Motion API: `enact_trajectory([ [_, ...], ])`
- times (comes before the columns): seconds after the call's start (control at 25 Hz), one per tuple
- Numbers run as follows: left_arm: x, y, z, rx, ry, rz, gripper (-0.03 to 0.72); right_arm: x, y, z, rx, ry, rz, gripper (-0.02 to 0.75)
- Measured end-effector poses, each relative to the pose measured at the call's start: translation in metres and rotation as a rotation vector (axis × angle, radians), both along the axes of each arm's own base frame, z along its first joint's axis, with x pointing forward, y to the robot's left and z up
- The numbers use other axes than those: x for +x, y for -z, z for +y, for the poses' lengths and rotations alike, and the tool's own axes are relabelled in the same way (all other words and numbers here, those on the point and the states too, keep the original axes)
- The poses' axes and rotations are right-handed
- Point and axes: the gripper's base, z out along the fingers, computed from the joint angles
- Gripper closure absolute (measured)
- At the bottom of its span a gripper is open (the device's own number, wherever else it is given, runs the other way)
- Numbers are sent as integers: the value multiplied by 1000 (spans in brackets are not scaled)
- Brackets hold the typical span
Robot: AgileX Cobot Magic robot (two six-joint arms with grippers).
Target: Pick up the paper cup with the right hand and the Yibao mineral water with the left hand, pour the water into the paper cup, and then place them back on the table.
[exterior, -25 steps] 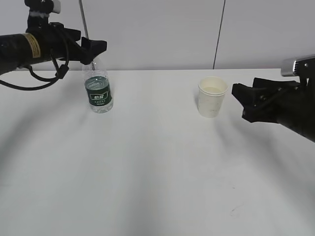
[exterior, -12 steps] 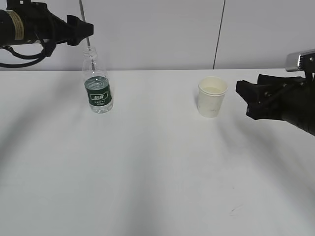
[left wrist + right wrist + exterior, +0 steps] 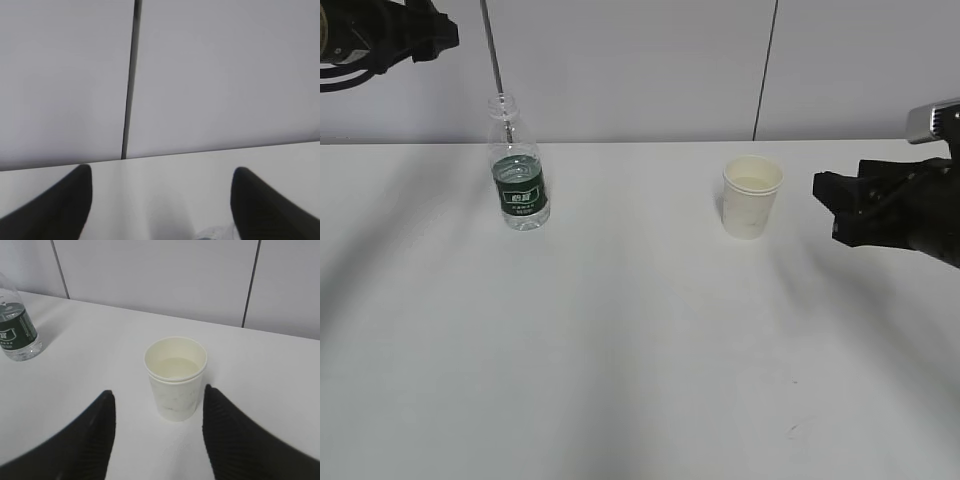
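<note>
The Yibao mineral water bottle (image 3: pixel 520 178) stands upright and uncapped on the table (image 3: pixel 640 350) at the back left, with some water low inside. Only its top shows at the lower edge of the left wrist view (image 3: pixel 215 234). The paper cup (image 3: pixel 752 196) stands upright right of centre, with clear water (image 3: pixel 175 367) in it. My left gripper (image 3: pixel 161 170) (image 3: pixel 440 30) is open and empty, high above and left of the bottle. My right gripper (image 3: pixel 157 392) is open and empty, just right of the cup (image 3: pixel 825 205), with the cup (image 3: pixel 176 377) beyond its fingertips, not touched.
A white wall with dark vertical seams (image 3: pixel 765 70) stands behind the table's far edge. A thin grey seam runs behind the bottle. A small dark scuff (image 3: pixel 790 428) marks the table near the front right.
My left arm has risen and drawn back to the upper left, away from the bottle's neck. My right gripper has backed a little to the right, away from the cup.
</note>
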Motion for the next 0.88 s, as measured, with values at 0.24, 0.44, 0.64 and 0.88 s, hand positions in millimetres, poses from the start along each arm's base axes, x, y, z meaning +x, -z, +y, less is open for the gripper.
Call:
enact_trajectory([
  [0.24, 0, 0, 0, 5, -2, 3, 169, -9, -7, -5, 8, 56, 85, 294],
  [0.44, -1, -2, 0, 3, 1, -2, 170, -17, -28, -14, -25, 151, 191, 295],
  [0.64, -6, -12, 1, 3, 2, -27, 171, -27, -63, -27, -60, 292, 328, 295],
  [0.88, -6, -13, 0, -15, -3, -24, 173, -52, -102, -34, 8, 421, 511, 295],
])
